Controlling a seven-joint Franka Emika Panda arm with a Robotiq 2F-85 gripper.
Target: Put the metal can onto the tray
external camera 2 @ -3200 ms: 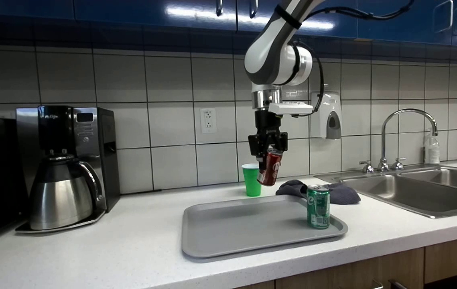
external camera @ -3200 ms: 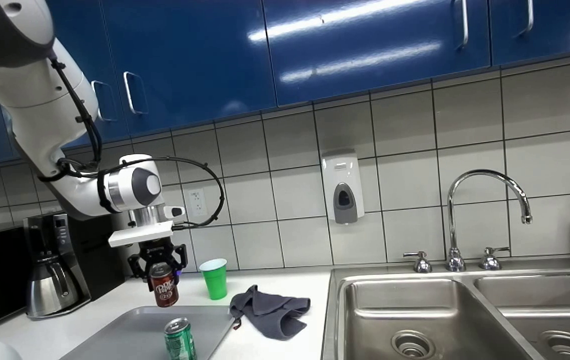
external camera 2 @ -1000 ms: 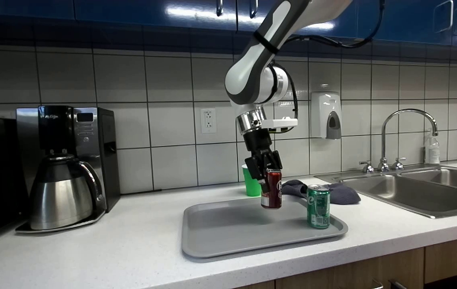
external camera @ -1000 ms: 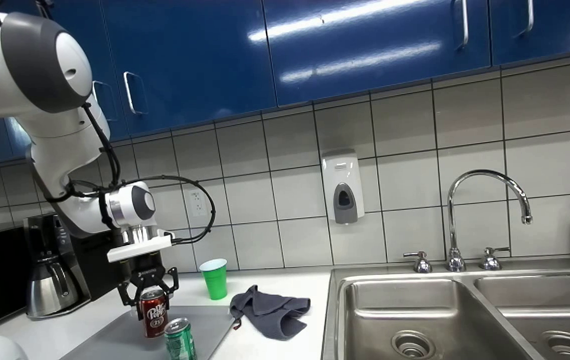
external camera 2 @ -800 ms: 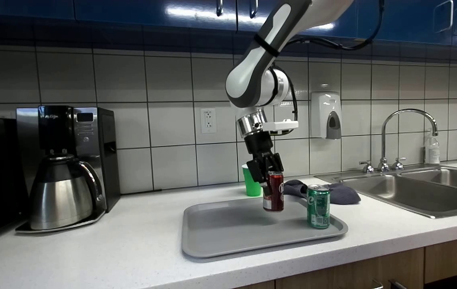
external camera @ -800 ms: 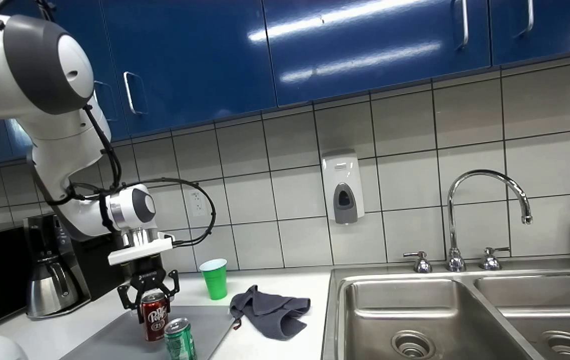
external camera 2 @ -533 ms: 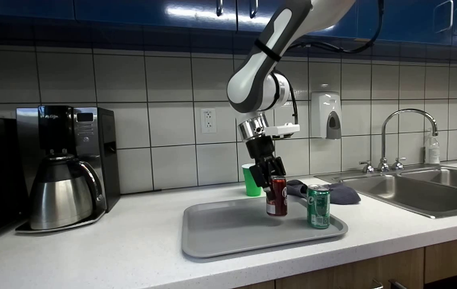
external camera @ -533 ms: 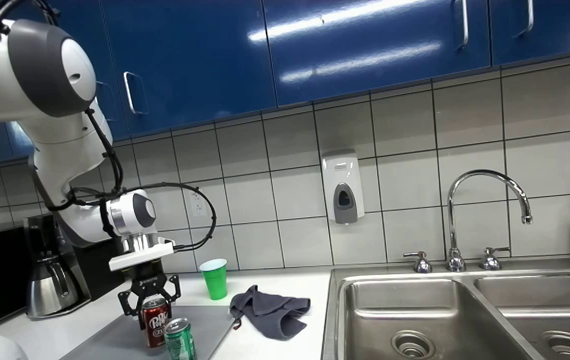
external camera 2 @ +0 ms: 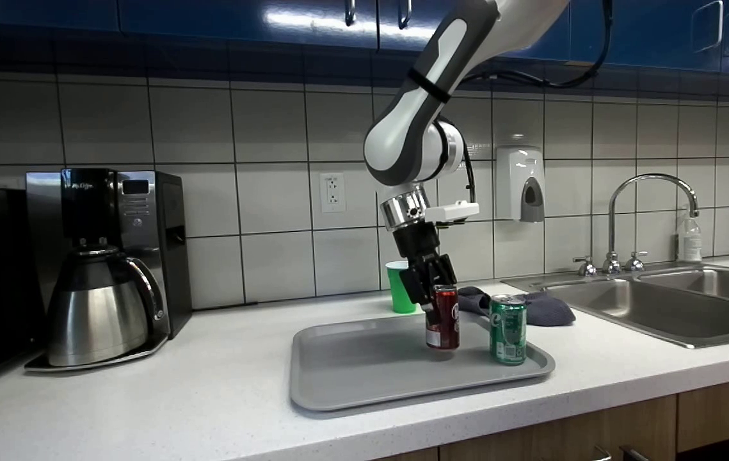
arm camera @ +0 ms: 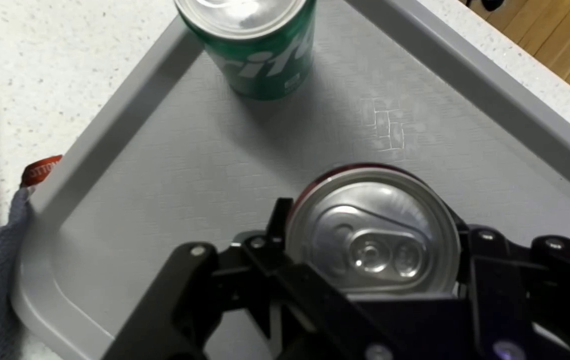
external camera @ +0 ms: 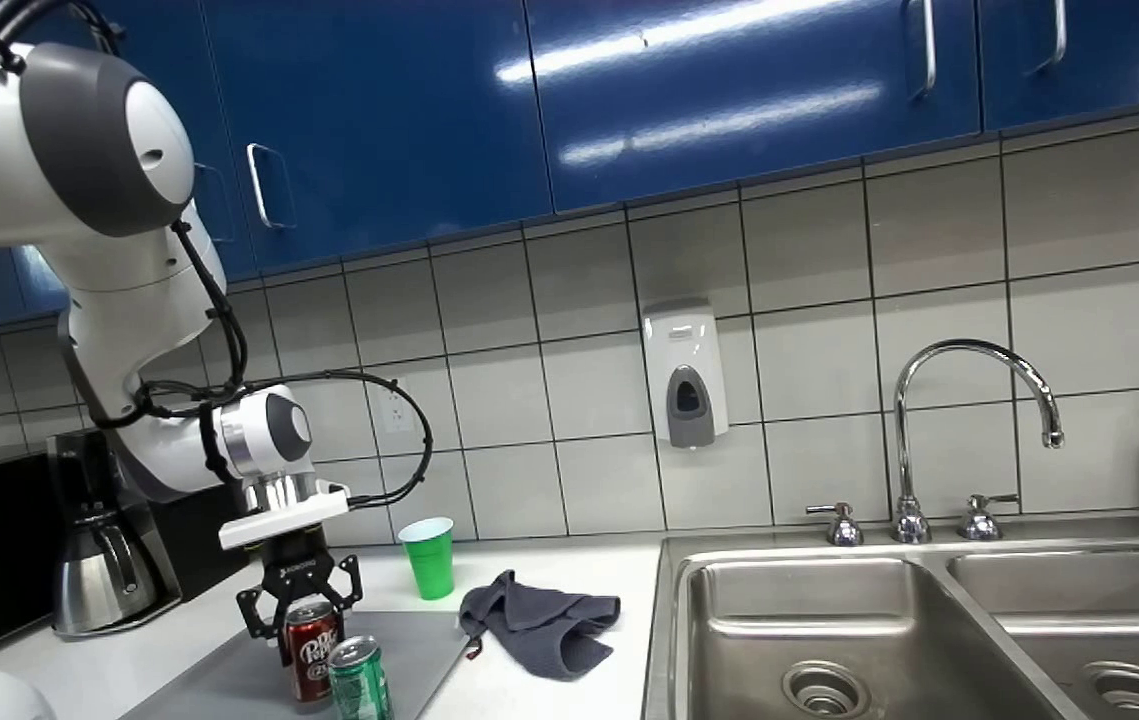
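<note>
- Cans, two: one red cylindrical metal can (external camera 2: 446, 323) with white lettering and silvery top; one green cylindrical metal can (external camera 2: 507, 333).
- Single pieces: one flat grey rectangular tray (external camera 2: 370, 374), one tapered green cup (external camera: 428, 562) with white interior, one dark grey cloth towel (external camera: 549, 630).
- Grasp: one black two-fingered pincer (external camera: 311, 638), its fingers pinching the red can from opposite sides.
- Surface: speckled white counter (external camera 2: 230, 378). The tray lies near its front edge, the cup stands near its back edge, and the towel lies between the tray and a two-basin stainless steel sink (external camera: 799, 605), meeting the tray's rim in the wrist view.
- Room: a pale tiled wall (external camera 2: 274, 198) rises from the counter's back edge, bearing one white soap dispenser (external camera: 686, 340); glossy blue cabinets (external camera: 379, 120) hang above.
- Tray: the green can stands upright on it, at the end toward the sink. The red can, nearly upright, is over the tray near the green can and apart from it; whether its base touches the tray cannot be told.
- Sink: one round drain (external camera: 824, 690) in each basin.
- Black-and-silver coffee maker (external camera 2: 137, 224), toward the counter's left end in both exterior views: one steel carafe (external camera 2: 98, 326).
</note>
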